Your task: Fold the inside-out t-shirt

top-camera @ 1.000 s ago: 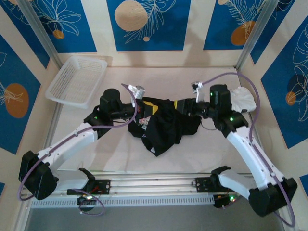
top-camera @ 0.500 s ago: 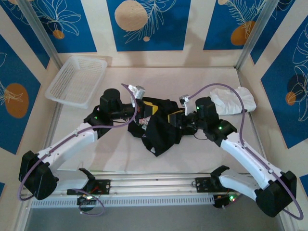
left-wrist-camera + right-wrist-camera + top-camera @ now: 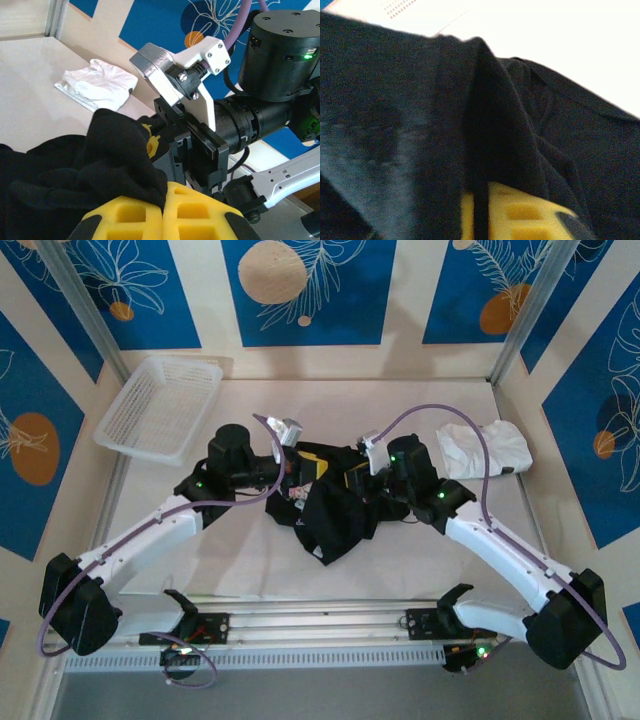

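Cream table (image 3: 240,555), blue floral walls (image 3: 330,310); crumpled black cloth t-shirt (image 3: 335,512) tapers nearward, left gripper (image 3: 164,212) and right gripper (image 3: 481,212) clamping it.

White mesh plastic basket (image 3: 160,408), empty, at the far-left corner of the bench (image 3: 250,562), tilted, one edge against the left wall. Small white crumpled garment (image 3: 485,450) lying flat on the bench at far right, near the right wall; also seen in the left wrist view (image 3: 97,84), rumpled, by the wall foot. Bench surface pale, plain. Back wall cream with blue floral panels (image 3: 330,300), orange circle (image 3: 272,270) on the middle one. Aluminium posts at the back corners, left (image 3: 85,315) and right (image 3: 530,310). Metal rail (image 3: 320,625) along the near edge.
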